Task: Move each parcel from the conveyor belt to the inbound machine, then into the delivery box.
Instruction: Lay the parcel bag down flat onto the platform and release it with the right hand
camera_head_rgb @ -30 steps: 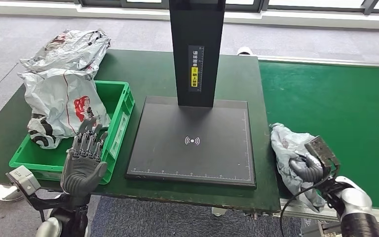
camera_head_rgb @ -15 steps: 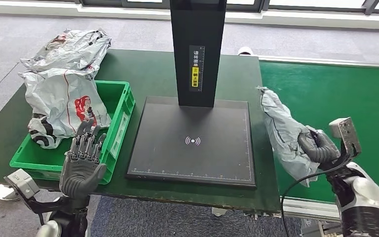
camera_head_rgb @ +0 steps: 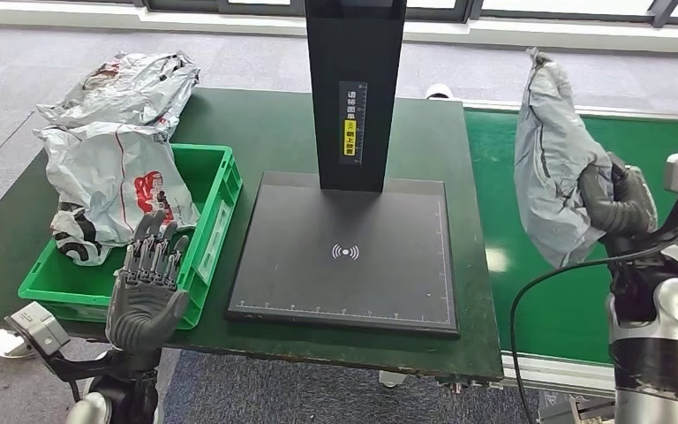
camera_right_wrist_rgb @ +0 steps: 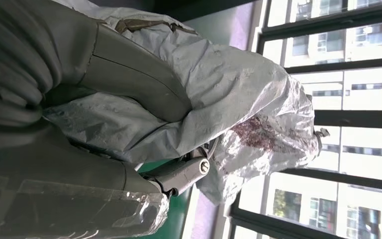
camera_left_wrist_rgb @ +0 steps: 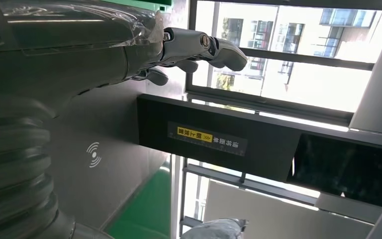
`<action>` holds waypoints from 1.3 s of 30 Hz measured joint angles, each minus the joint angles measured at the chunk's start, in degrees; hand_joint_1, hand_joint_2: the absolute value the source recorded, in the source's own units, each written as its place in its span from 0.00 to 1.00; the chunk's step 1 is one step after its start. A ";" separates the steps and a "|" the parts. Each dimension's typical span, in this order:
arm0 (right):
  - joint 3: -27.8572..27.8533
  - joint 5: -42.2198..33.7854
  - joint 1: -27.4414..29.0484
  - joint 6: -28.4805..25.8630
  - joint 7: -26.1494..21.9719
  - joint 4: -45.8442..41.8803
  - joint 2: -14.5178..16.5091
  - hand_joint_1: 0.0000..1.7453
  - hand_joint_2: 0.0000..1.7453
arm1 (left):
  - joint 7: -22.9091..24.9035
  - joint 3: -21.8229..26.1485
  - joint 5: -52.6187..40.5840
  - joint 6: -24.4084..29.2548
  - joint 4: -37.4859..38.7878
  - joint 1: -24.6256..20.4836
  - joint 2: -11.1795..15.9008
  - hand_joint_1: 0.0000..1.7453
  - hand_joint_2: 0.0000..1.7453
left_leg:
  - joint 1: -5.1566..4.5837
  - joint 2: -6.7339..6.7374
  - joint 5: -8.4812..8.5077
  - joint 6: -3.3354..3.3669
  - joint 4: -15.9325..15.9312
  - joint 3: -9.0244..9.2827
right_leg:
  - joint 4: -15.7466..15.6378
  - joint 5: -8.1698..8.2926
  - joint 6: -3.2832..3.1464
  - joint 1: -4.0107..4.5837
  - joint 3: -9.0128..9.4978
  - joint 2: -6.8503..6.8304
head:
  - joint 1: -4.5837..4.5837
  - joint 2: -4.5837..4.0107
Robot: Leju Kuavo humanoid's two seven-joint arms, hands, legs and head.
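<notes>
The robot's right hand (camera_head_rgb: 613,201) grips a crumpled grey parcel (camera_head_rgb: 552,159), held in the air above the green conveyor belt (camera_head_rgb: 583,291); its left hand (camera_head_rgb: 148,296) hovers, fingers spread wide, beside the green box (camera_head_rgb: 207,238).

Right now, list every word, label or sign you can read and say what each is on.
Wireless-wave sign, no words: on the black scan pad.
Column label, white and yellow: Chinese characters, too small to read.
Red print on the white parcel in the green box: unreadable.
Held grey parcel: no readable text.

Even daylight gives soft shadows and a sharp head view, while bright windows (camera_left_wrist_rgb: 298,64) wash out both wrist views.
</notes>
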 joint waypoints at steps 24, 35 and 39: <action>34.78 2.79 -15.50 -1.20 6.59 20.65 15.12 0.64 1.00 | 1.03 -5.56 2.23 -2.98 4.60 -4.91 2.55 0.00 1.00 | 0.11 0.00 0.16 -0.20 -0.04 -0.01 | 0.07 0.04 -0.15 0.11 -0.15 0.08 | -0.01 -0.01; 42.92 -0.55 -13.41 2.26 8.67 22.58 16.99 0.00 1.00 | 0.80 -6.11 2.53 -3.98 5.05 -5.15 3.02 0.00 1.00 | 0.11 0.02 0.15 -0.21 -0.04 -0.01 | 0.06 0.04 -0.15 0.11 -0.16 0.09 | -0.01 -0.01; 45.70 -2.56 -12.75 2.95 9.43 23.39 17.12 0.00 1.00 | 0.96 -6.16 2.49 -4.22 5.18 -5.69 2.99 0.00 1.00 | 0.11 0.02 0.16 -0.21 -0.04 -0.01 | 0.06 0.04 -0.15 0.11 -0.16 0.09 | -0.01 -0.01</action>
